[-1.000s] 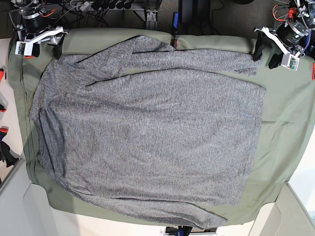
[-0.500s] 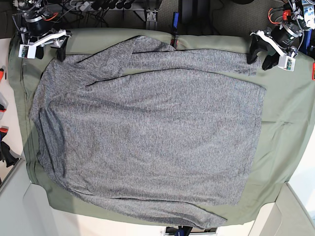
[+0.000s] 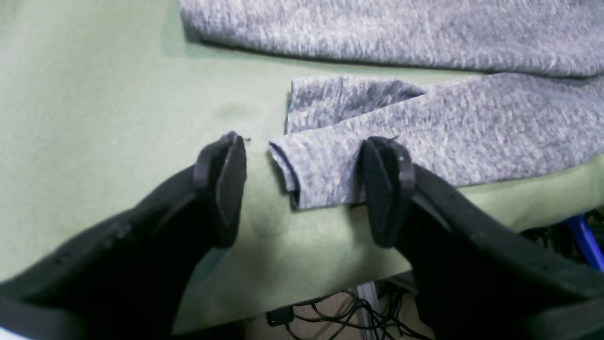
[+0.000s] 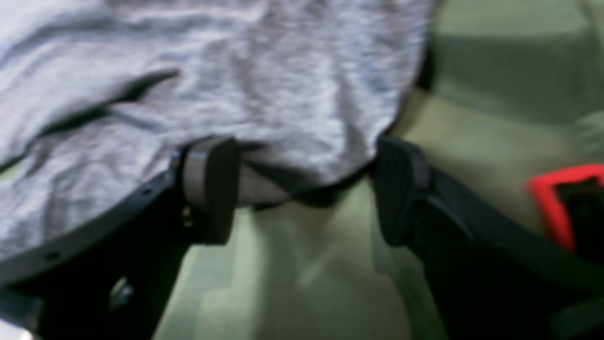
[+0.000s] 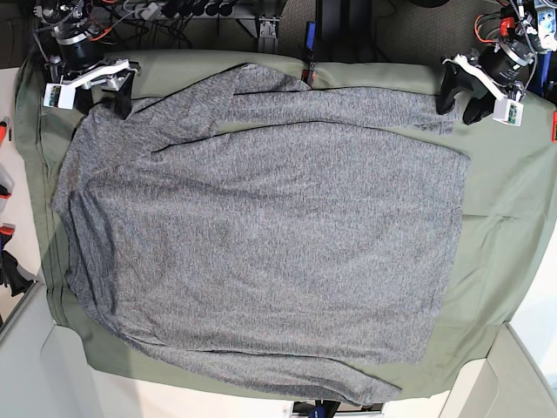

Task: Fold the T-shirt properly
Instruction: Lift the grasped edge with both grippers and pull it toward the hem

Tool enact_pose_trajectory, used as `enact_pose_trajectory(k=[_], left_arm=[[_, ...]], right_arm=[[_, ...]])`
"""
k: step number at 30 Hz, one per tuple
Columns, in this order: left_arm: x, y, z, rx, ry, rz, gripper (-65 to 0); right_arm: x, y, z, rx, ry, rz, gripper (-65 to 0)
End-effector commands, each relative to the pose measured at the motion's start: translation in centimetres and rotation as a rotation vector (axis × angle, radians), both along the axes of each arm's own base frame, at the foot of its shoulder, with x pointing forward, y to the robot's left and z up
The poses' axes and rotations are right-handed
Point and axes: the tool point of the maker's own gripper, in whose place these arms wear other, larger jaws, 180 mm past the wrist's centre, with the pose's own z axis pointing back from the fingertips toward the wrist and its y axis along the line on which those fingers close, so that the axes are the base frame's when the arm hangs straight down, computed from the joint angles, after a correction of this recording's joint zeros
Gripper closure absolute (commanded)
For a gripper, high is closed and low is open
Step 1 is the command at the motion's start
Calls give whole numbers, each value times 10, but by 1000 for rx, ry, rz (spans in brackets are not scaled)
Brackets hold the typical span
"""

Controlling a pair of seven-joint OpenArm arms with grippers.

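Observation:
The heather-grey T-shirt (image 5: pixel 261 235) lies spread flat on the olive table cloth (image 5: pixel 500 218), one long sleeve (image 5: pixel 348 104) folded across its top edge. My left gripper (image 5: pixel 458 99) is open at the sleeve's end. In the left wrist view the cuff (image 3: pixel 321 174) lies between the gripper's (image 3: pixel 302 189) fingers, and the right finger (image 3: pixel 382 189) overlaps the sleeve's edge. My right gripper (image 5: pixel 111 91) is open at the shirt's top left corner. In the blurred right wrist view the gripper (image 4: pixel 304 189) straddles a bulging edge of the T-shirt (image 4: pixel 264 94).
Both grippers stand near the table's far edge, where cables (image 5: pixel 174 9) and a blue part (image 5: pixel 310 35) sit behind it. Red clamps (image 5: pixel 4 187) line the left side. A red piece (image 4: pixel 561 198) shows right of my right gripper.
My right gripper has moved inward and slightly forward onto the shirt's corner. My left gripper has stayed nearly in place at the sleeve cuff. Both have stayed open.

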Motion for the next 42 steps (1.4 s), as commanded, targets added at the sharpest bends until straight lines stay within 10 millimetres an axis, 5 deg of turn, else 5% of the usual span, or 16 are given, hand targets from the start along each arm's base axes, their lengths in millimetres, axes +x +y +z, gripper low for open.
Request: enact_pose_trajectory(k=[1, 6, 11, 21, 29, 35, 42], left_arm=[[-1, 1, 2, 4, 5, -13, -412], [-2, 1, 1, 7, 7, -15, -329], [-1, 1, 2, 6, 2, -14, 0], [16, 28, 47, -12, -149, 78, 0], [41, 38, 79, -20, -246, 79, 0], [74, 27, 77, 75, -264, -7, 0], [106, 15, 40, 67, -197, -41, 0]], right_arm=[[-2, 4, 0, 11, 11, 17, -436], [6, 1, 4, 6, -12, -8, -387], [6, -1, 3, -11, -7, -9, 0], [21, 6, 35, -44, -102, 68, 0], [63, -1, 57, -68, -197, 56, 0], [102, -12, 51, -78, -217, 29, 0], [130, -21, 35, -40, -197, -12, 0]])
